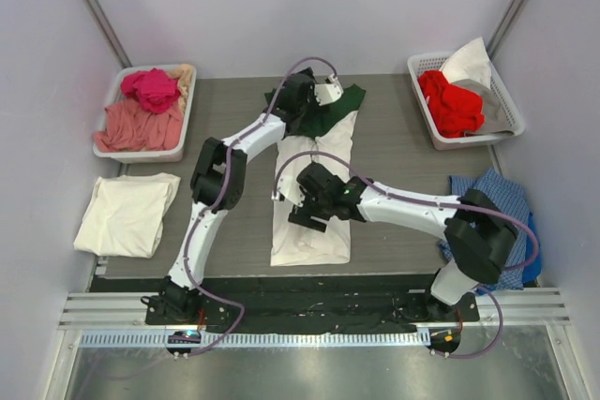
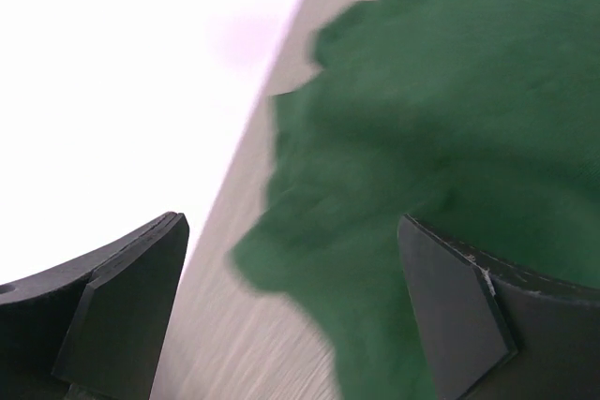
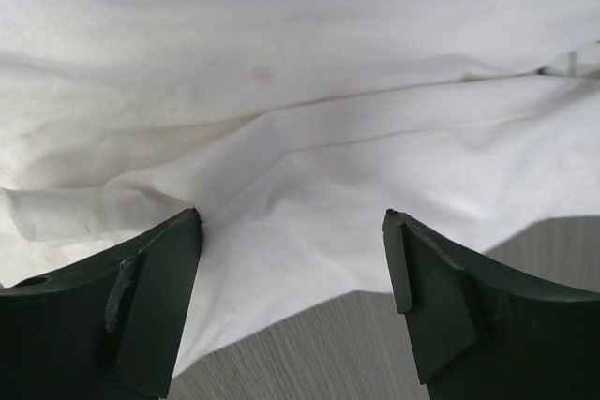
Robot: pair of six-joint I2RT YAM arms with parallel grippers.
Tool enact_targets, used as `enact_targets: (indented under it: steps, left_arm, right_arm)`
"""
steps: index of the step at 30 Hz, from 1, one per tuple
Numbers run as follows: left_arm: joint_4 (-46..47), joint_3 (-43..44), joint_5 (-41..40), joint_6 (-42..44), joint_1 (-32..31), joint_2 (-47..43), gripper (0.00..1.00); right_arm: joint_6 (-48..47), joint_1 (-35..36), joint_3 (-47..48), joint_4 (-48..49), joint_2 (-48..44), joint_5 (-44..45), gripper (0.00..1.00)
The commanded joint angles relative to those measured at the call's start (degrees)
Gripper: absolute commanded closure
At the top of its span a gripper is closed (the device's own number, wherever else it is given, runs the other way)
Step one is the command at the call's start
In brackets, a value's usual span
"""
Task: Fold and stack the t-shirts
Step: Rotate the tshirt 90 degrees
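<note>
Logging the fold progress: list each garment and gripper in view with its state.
green t-shirt, rumpled, unfolded.
white t-shirt, folded into a long strip.
cream t-shirt, folded, lying at the left.
pink garments, heaped in left basket.
red garment, heaped in right basket.
blue checked cloth, crumpled.
left gripper, open over green t-shirt.
right gripper, open over white t-shirt.
</note>
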Motion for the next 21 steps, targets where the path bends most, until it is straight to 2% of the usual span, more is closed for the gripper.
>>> enact_targets:
  steps: [1,2,5,6,8,9,12,15,21]
  left_arm:
    - [-0.69,-3.67,-3.46,-1.83,-0.15,-14.27,0.0]
    - [-2.88,-5.08,-3.38,-2.0,-0.15,-16.2,0.0]
    - [-9.92,-13.6,-1.11,-3.75,-0.33,-25.6,0.0]
    - [-12.37,-19.28,0.47,-4.46,-0.41,-31.37,0.0]
    - [-18.01,-26.24,2.68,-6.39,-1.2,-37.19,0.0]
    - [-19.59,-33.07,3.12,-6.66,-1.73,-42.27,0.0]
    - [-26.43,-45.65,4.7,-7.8,-4.54,-51.77,0.0]
    - [-32.14,-52.53,8.83,-12.1,-6.47,-55.85,0.04]
    - [-35.69,-58.44,15.94,-18.78,-10.52,-60.34,0.1]
  right_arm:
    - [0.44,0.1,0.61,-1.26,-8.51,2.98,0.14]
    - [0.61,0.1,0.61,-3.09,-10.7,2.37,0.14]
    - [0.61,0.1,-1.66,-4.86,-16.23,0.97,0.02]
    - [0.52,0.01,-4.37,-4.78,-17.47,0.7,0.02]
    - [0.44,0.1,-7.46,-4.69,-19.85,0.0,0.02]
    - [0.44,0.01,-10.17,-4.87,-21.51,-0.18,0.02]
    - [-0.26,0.1,-14.84,-5.57,-24.77,-0.44,0.05]
    - [-0.27,0.1,-16.96,-7.33,-26.09,-0.88,0.07]
    - [0.78,0.1,-19.51,-6.72,-26.63,-0.8,0.09]
